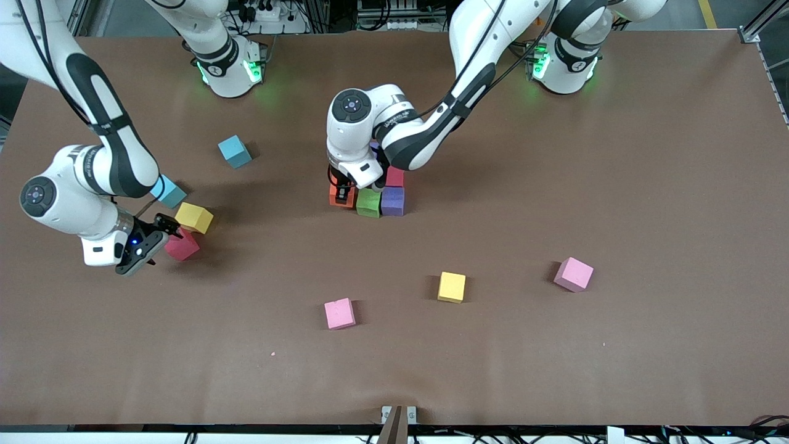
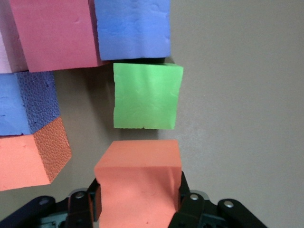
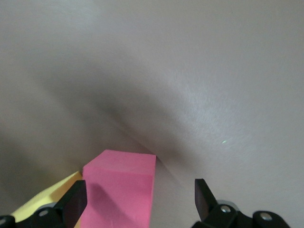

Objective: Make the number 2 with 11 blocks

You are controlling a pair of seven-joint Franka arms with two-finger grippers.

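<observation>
Left gripper (image 2: 137,204) pointing straight down, clamped on an orange block (image 2: 138,183) just beside the green block (image 2: 147,96) of the partly built number 2 (image 1: 377,194). Right gripper (image 3: 140,199) low with fingers spread wide above a red block (image 3: 121,190), touching neither side, yellow block (image 1: 194,217) just beside.

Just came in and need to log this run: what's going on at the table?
The left gripper is shut on an orange block, beside the green block in a small cluster of blocks at mid-table. The right gripper is open above a red block, next to a yellow block toward the right arm's end. Two pink blocks and another yellow block lie loose nearer the front camera.
</observation>
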